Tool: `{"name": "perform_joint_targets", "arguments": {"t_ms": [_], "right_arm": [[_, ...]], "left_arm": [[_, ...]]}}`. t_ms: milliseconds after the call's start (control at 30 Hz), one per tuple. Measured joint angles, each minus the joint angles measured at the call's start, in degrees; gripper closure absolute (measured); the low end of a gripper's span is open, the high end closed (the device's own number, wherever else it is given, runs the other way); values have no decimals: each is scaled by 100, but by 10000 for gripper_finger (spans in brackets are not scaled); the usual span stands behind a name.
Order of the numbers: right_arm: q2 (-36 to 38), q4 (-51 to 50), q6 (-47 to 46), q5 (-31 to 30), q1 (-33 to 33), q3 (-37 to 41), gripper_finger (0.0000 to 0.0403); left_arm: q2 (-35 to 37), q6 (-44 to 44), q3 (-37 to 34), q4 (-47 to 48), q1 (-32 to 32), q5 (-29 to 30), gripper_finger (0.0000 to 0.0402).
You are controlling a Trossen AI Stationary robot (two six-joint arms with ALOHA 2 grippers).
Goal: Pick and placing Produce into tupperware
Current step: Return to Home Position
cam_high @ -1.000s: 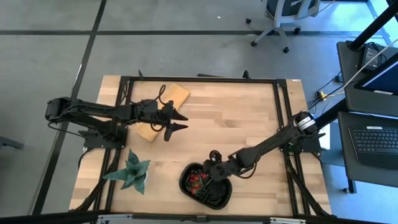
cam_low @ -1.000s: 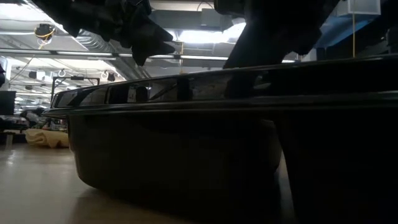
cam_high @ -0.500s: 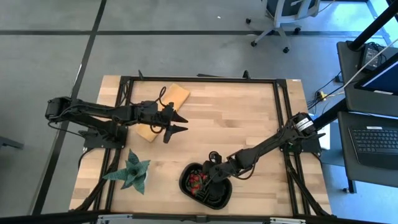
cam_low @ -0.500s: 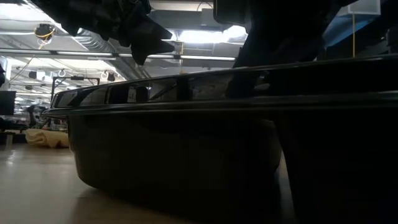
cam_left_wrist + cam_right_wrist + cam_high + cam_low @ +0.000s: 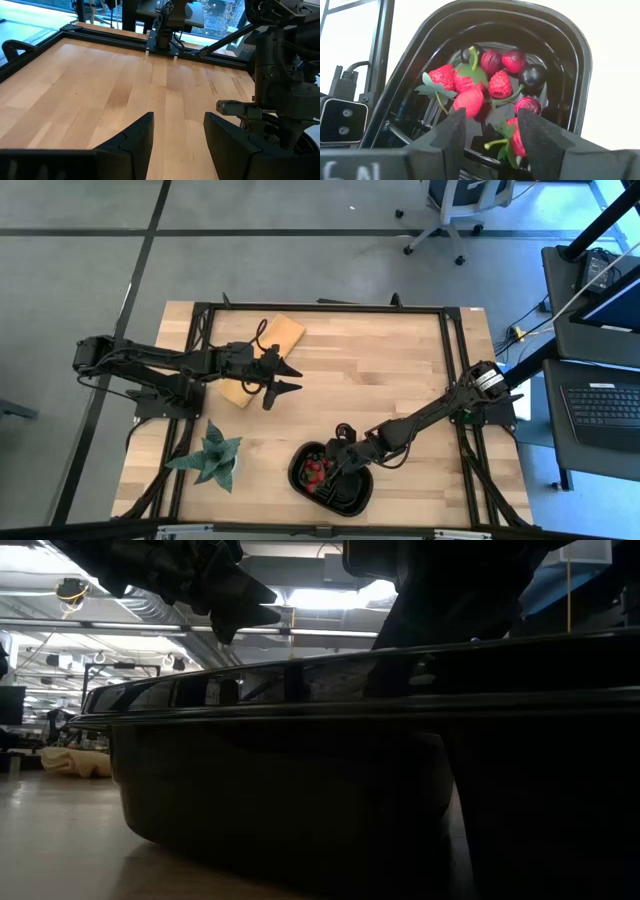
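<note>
The tupperware is a black glossy tray (image 5: pixel 297 476) near the table's front edge, and its rim (image 5: pixel 570 55) and wall (image 5: pixel 280 800) fill the right wrist and low views. In it lies the produce (image 5: pixel 500 82): several red strawberry-like fruits and dark berries with green leaves, a red patch (image 5: pixel 317 470) in the high view. My right gripper (image 5: pixel 491 117) hangs open just over the fruit inside the tray (image 5: pixel 340 463), with one red fruit (image 5: pixel 468 102) close by a fingertip. My left gripper (image 5: pixel 287 376) hovers open over bare wood at the table's left (image 5: pixel 177 122).
A tan folded cloth lies under the left arm at the far left. A green spiky plant (image 5: pixel 212 460) stands at the near left, beside the tray. Black frame rails (image 5: pixel 320 308) run round the table. Bare wood (image 5: pixel 380 370) spans the middle.
</note>
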State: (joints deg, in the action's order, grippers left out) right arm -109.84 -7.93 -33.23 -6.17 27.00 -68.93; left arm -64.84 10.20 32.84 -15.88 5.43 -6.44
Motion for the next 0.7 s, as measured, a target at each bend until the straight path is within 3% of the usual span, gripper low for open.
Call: {"name": "perform_joint_targets", "arguments": {"t_ms": [267, 500, 700], "right_arm": [[463, -159, -81, 212, -180, 11, 209], [2042, -1001, 386, 43, -794, 9, 213], [3503, -1202, 1782, -5, -1408, 3, 213]], "left_arm": [[-1, 91, 0, -33, 0, -2, 235], [330, 236, 0, -177, 103, -9, 235], [1260, 242, 2, -140, 533, -38, 235]]}}
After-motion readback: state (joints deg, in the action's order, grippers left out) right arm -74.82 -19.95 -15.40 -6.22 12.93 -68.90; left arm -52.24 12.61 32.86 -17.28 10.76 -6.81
